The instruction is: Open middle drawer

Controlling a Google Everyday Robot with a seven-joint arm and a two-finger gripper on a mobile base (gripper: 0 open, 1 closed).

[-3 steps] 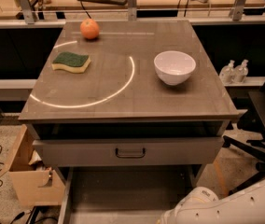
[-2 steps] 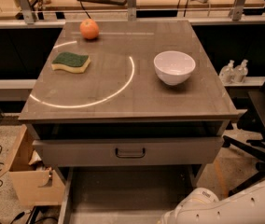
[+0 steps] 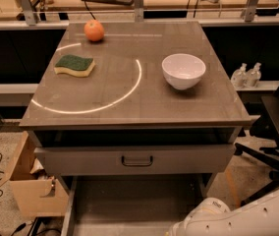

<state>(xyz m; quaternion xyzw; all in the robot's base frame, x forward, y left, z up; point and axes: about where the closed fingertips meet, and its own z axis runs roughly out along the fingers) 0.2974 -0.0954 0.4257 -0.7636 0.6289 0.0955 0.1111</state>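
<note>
Under the tabletop, the top drawer shows a low grey front with a small dark loop handle at its centre. Its front stands slightly forward of the frame, with a dark gap above it. Below it a grey drawer tray is pulled far out toward the camera. My gripper is out of view. Only a white rounded part of my arm shows at the bottom right, below and right of the handle.
The grey tabletop carries an orange, a green and yellow sponge and a white bowl. A cardboard box sits on the floor at left. A black chair stands at right, with bottles behind it.
</note>
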